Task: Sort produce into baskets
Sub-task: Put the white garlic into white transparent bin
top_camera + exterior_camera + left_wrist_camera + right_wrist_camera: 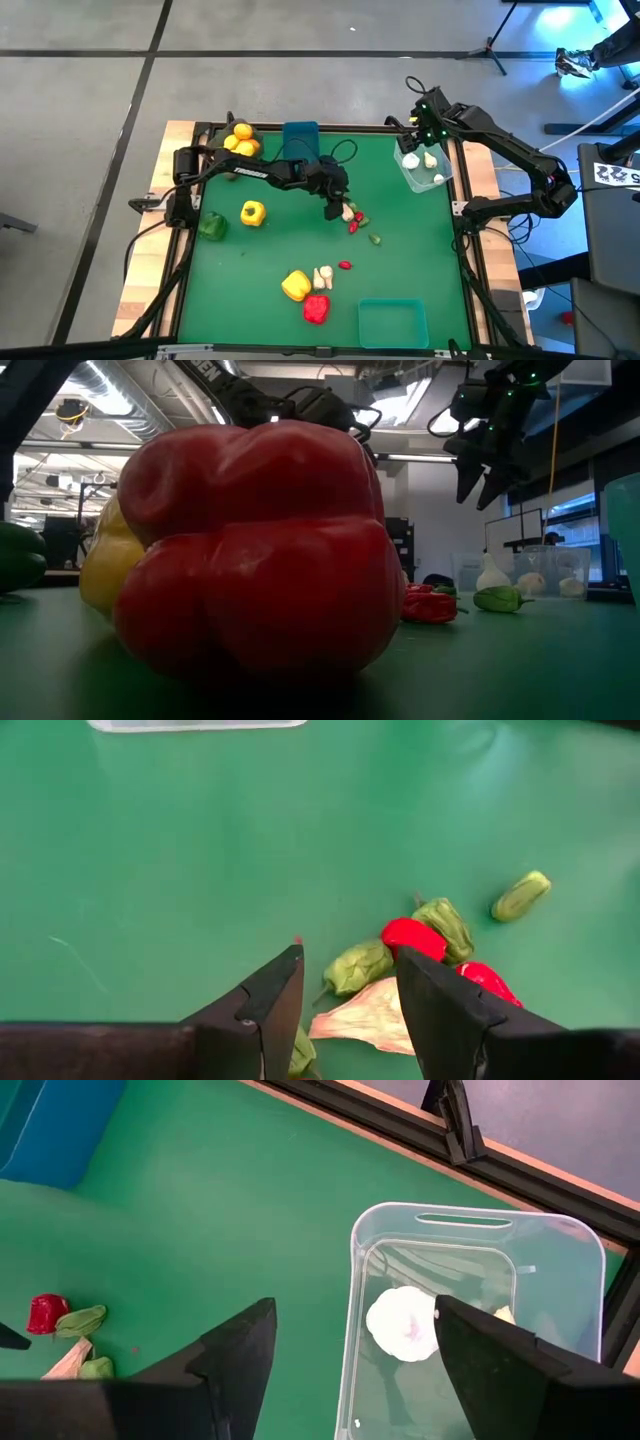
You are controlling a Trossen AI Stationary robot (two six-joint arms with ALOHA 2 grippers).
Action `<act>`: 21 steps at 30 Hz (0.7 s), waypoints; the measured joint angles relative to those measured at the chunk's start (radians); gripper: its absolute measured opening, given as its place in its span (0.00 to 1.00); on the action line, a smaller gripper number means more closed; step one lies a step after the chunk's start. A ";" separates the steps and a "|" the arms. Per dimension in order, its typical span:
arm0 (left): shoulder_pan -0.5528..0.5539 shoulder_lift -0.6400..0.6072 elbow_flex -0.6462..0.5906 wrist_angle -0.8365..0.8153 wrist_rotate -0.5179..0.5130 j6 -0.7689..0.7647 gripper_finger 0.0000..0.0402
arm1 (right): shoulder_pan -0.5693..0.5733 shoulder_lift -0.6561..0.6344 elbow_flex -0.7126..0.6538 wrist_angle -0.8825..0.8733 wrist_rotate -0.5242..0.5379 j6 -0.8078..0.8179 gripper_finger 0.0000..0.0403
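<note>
My left gripper (336,208) (350,1010) is open, low over a small pile of produce at the table's middle. Its fingers stand on either side of a pale garlic-like piece (368,1020). Just beyond lie green bits (360,965) and red bits (412,935). My right gripper (350,1350) (424,130) hangs open above the clear basket (424,172), which holds white garlic pieces (400,1325). Yellow-orange fruits (240,142) sit at the far left by the blue basket (300,140). The teal basket (392,322) stands at the near edge.
A yellow pepper (253,212) and a green pepper (211,227) lie at the left. Another yellow pepper (296,286), a red pepper (316,308), garlic pieces (323,274) and a red bit (345,265) lie near the front. A green bit (375,238) lies right of the pile.
</note>
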State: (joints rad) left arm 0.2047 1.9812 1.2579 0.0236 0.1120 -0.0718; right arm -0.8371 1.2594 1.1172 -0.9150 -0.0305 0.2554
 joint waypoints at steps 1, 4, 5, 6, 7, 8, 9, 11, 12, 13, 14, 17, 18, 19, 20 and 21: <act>0.000 0.000 0.000 0.002 0.000 -0.021 0.39 | 0.000 0.000 0.000 0.000 0.000 0.000 0.66; 0.000 0.000 0.000 -0.002 0.014 -0.030 0.40 | 0.000 0.000 0.000 0.002 0.000 -0.003 0.66; 0.001 0.000 0.000 -0.008 0.033 -0.021 0.41 | 0.000 0.000 0.000 0.005 0.000 -0.005 0.66; 0.005 0.000 0.000 -0.013 0.059 -0.017 0.43 | 0.000 0.000 0.000 0.007 0.000 -0.007 0.66; 0.008 0.000 0.000 -0.014 0.082 -0.019 0.46 | 0.000 0.000 0.000 0.009 0.000 -0.010 0.66; 0.008 0.000 0.000 -0.013 0.099 -0.027 0.49 | 0.000 0.000 0.000 0.013 0.000 -0.015 0.66; 0.008 0.000 0.000 -0.010 0.108 -0.031 0.53 | 0.000 0.000 0.000 0.016 0.000 -0.019 0.66; 0.007 0.000 0.000 -0.010 0.113 -0.036 0.61 | 0.000 0.000 0.000 0.027 0.000 -0.021 0.66; 0.003 0.000 0.000 -0.012 0.112 -0.040 0.65 | 0.000 0.000 0.000 0.032 0.000 -0.021 0.66; -0.001 0.000 0.000 -0.013 0.112 -0.043 0.69 | 0.000 0.000 0.000 0.033 0.000 -0.021 0.66; -0.005 0.000 0.000 -0.013 0.111 -0.038 0.73 | 0.000 0.000 0.000 0.032 0.000 -0.021 0.66; -0.031 0.000 0.000 -0.011 0.092 0.007 0.82 | 0.000 0.000 0.000 0.031 0.000 -0.021 0.66; -0.041 0.000 0.000 -0.011 0.075 0.035 0.84 | 0.000 0.000 0.000 0.032 0.000 -0.021 0.66; -0.051 0.000 0.000 -0.008 0.056 0.067 0.85 | 0.000 0.000 0.000 0.031 0.000 -0.021 0.66; -0.062 0.000 0.000 -0.006 0.033 0.100 0.86 | 0.000 0.000 0.000 0.031 0.000 -0.021 0.66; -0.071 0.000 0.000 -0.006 0.015 0.135 0.87 | 0.000 0.000 0.000 0.031 0.000 -0.021 0.66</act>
State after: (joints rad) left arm 0.1340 1.9812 1.2579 0.0177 0.1269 0.0636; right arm -0.8371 1.2594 1.1172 -0.8837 -0.0307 0.2340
